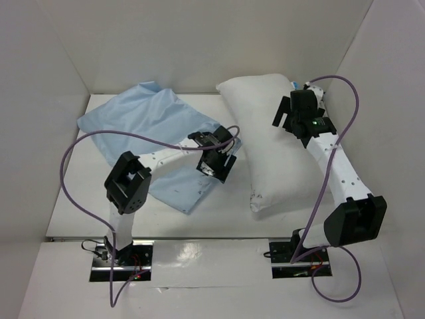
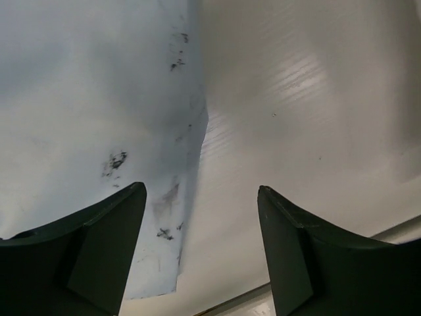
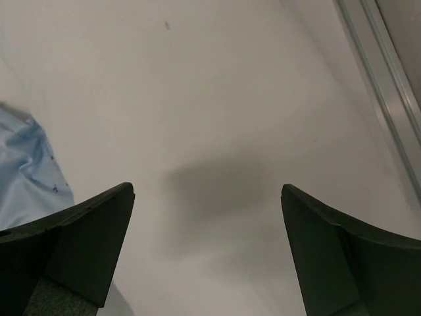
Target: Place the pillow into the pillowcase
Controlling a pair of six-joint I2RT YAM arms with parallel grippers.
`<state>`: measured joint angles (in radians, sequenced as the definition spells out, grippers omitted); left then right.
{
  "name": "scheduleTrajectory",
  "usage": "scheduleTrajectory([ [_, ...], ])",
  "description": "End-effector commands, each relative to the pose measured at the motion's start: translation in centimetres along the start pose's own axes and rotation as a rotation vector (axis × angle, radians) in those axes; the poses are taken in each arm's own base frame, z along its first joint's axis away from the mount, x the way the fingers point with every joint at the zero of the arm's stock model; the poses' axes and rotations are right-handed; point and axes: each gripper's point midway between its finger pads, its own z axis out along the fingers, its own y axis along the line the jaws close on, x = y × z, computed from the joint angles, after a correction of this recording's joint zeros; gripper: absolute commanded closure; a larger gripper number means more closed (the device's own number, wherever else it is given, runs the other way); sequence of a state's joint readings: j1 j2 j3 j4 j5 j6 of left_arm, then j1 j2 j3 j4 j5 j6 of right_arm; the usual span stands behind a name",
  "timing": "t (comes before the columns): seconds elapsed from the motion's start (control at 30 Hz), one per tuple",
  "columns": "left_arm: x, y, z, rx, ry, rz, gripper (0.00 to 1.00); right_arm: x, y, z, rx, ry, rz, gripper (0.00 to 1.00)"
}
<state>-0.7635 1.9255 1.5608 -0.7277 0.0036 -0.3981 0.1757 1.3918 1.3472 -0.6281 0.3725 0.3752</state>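
The light blue pillowcase [image 1: 146,119] lies flat and wrinkled on the table's left half. The white pillow [image 1: 265,146] lies beside it on the right, running from the back wall toward the front. My left gripper [image 1: 214,167] is open and empty above the pillowcase's right edge. In the left wrist view the speckled pillowcase [image 2: 85,99] fills the left, and its edge runs between the open jaws of the left gripper [image 2: 200,187]. My right gripper [image 1: 285,115] hovers over the pillow's far right part, open and empty. The right wrist view shows the right gripper [image 3: 207,187] before a plain white surface, with a bit of pillowcase [image 3: 26,171] at left.
White walls [image 1: 199,40] close the table in at the back and both sides. Purple cables [image 1: 73,173] loop from both arms. A metal rail [image 1: 199,242] runs along the near edge by the arm bases. Bare table [image 2: 296,99] lies right of the pillowcase edge.
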Motion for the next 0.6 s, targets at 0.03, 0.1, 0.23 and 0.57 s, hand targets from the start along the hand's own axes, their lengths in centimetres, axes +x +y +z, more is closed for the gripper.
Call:
scheduleTrajectory([
  [0.03, -1.0, -0.8, 1.0, -0.083, -0.025, 0.037, 0.21, -1.5, -2.1, -1.7, 0.001, -0.037, 0.026, 0.00],
  [0.1, -1.0, -0.1, 1.9, -0.143, -0.025, 0.033, 0.33, -1.8, -2.2, -1.5, -0.018, -0.035, 0.041, 0.00],
  [0.23, -1.3, 0.9, 3.5, -0.208, -0.024, 0.036, 0.33, -1.6, -1.7, -1.6, -0.047, -0.024, 0.041, 0.00],
  [0.57, -1.0, 2.7, 4.7, -0.318, -0.004, 0.030, 0.60, -1.7, -1.1, -1.3, -0.070, -0.025, 0.043, 0.00],
])
